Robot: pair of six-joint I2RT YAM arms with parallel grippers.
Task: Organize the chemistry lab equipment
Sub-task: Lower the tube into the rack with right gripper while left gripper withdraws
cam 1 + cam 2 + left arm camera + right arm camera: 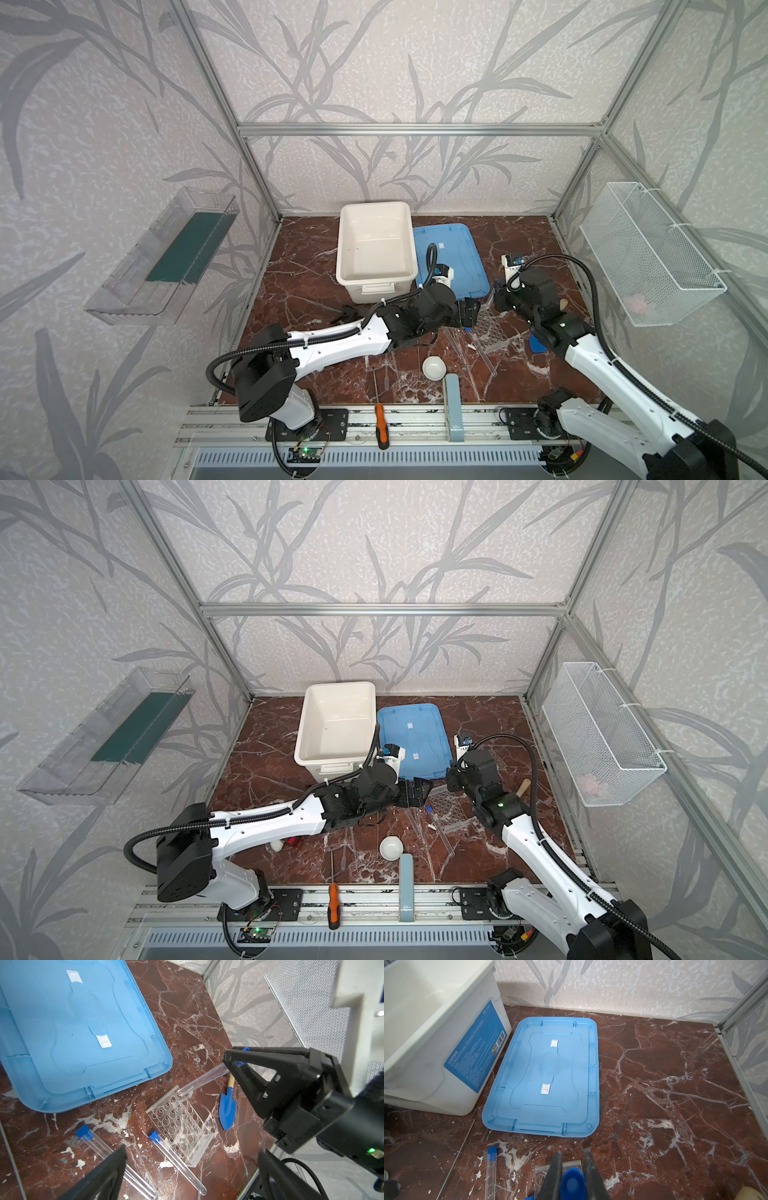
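**Right fingers [553, 1176] were clamped on the blue cap of a long clear blue-capped tube [203, 1079]; left fingers [108, 1172] stood wide apart, holding nothing.**

The held tube ran tilted, cap uppermost, with its rounded end down at a corner of the clear holed rack [180, 1124] on the red marble bench [187, 1012]. Two further capped tubes [177, 1163] [97, 1145] lay flat beside the rack, roughly parallel, caps toward the pale blue plastic lid [62, 1032]. The white plastic bin [415, 1088] bore a blue label [475, 1047] with a barcode; its print was unreadable.

The tabletop [675, 1064] was red-brown marble, white-veined. The lid [546, 1076] was light blue; the bin [421, 1059] white with a blue label [475, 1047]. Clear test tubes [94, 1142] had blue caps. Something in the right-hand basket [648, 249] looked pinkish.
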